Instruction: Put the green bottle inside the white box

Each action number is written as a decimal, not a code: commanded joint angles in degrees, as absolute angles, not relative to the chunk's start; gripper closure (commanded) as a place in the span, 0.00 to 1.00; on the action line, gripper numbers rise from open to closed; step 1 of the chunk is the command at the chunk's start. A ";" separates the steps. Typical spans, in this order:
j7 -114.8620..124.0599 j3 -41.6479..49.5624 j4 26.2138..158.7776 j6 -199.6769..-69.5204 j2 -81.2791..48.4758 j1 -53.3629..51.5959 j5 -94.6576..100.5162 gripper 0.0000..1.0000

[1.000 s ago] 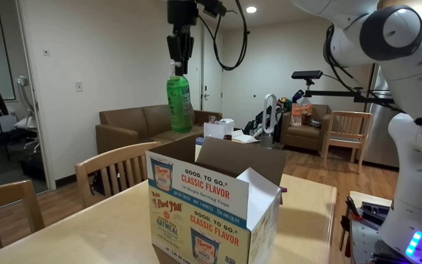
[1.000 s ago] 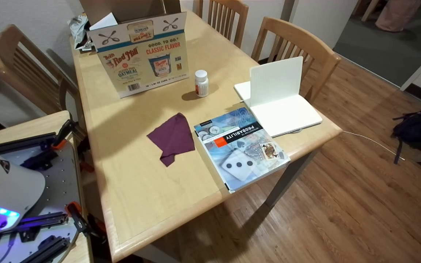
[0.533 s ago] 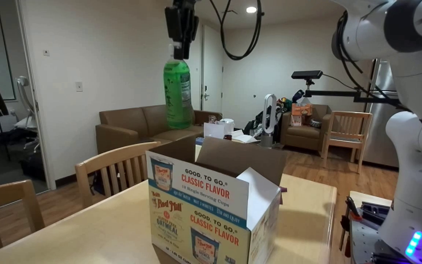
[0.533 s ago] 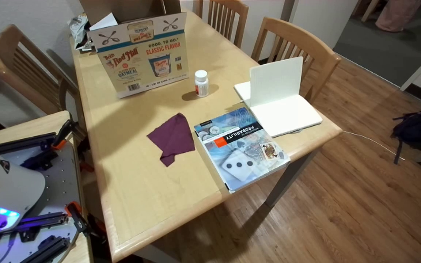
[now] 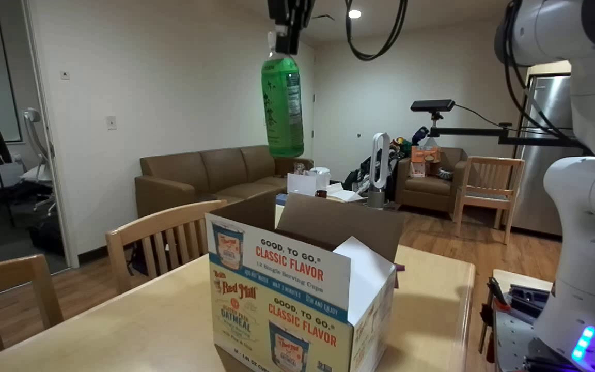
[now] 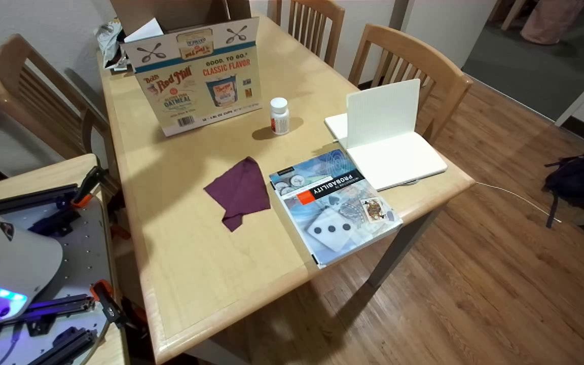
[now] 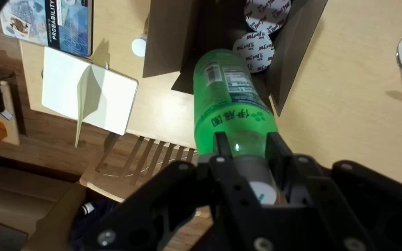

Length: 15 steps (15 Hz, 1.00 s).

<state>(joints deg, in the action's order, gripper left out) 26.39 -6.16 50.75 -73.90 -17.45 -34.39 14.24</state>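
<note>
The green bottle (image 5: 283, 111) hangs nearly upright in the air above the white box (image 5: 282, 299) in an exterior view. My gripper (image 5: 283, 44) is shut on the bottle's neck, just below the white cap; the wrist view shows the fingers (image 7: 246, 144) on both sides of it. The box also shows in an exterior view (image 6: 203, 86), open at the top with its flaps up. In the wrist view, the bottle (image 7: 229, 94) covers part of the box opening, and brown inner flaps (image 7: 297, 52) stand on either side. The bottle and gripper are out of view in an exterior view.
Two round white printed lids (image 7: 255, 52) lie inside the box. On the table are a small white pill bottle (image 6: 280, 117), a purple cloth (image 6: 241, 190), a probability book (image 6: 335, 208), an open notebook (image 6: 393, 159) and a silvery bag (image 6: 112, 43). Wooden chairs (image 5: 173, 222) stand along the table.
My gripper has moved up and, over the last half second, to the right in an exterior view, carrying the bottle with it. The box and the table items have not moved.
</note>
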 commanded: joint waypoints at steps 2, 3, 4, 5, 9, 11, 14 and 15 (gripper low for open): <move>28.81 -5.11 67.38 -79.32 -6.54 -30.87 9.26 0.90; 28.46 -4.56 70.20 -80.13 -5.22 -30.72 9.83 0.90; 28.21 -4.01 73.12 -81.55 -3.65 -30.07 8.46 0.90; 27.81 -3.43 76.09 -83.36 -2.28 -29.73 8.55 0.90; 25.74 -1.38 88.71 -91.81 2.63 -28.79 7.05 0.90; 24.89 -0.35 95.35 -96.41 4.64 -28.84 5.82 0.90; 22.55 -6.76 105.48 -103.43 7.39 -21.42 3.00 0.90; 21.35 -7.48 108.92 -106.33 8.36 -20.29 1.23 0.90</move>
<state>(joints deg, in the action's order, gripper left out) 25.31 -4.27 98.11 -99.15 3.04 -24.74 5.22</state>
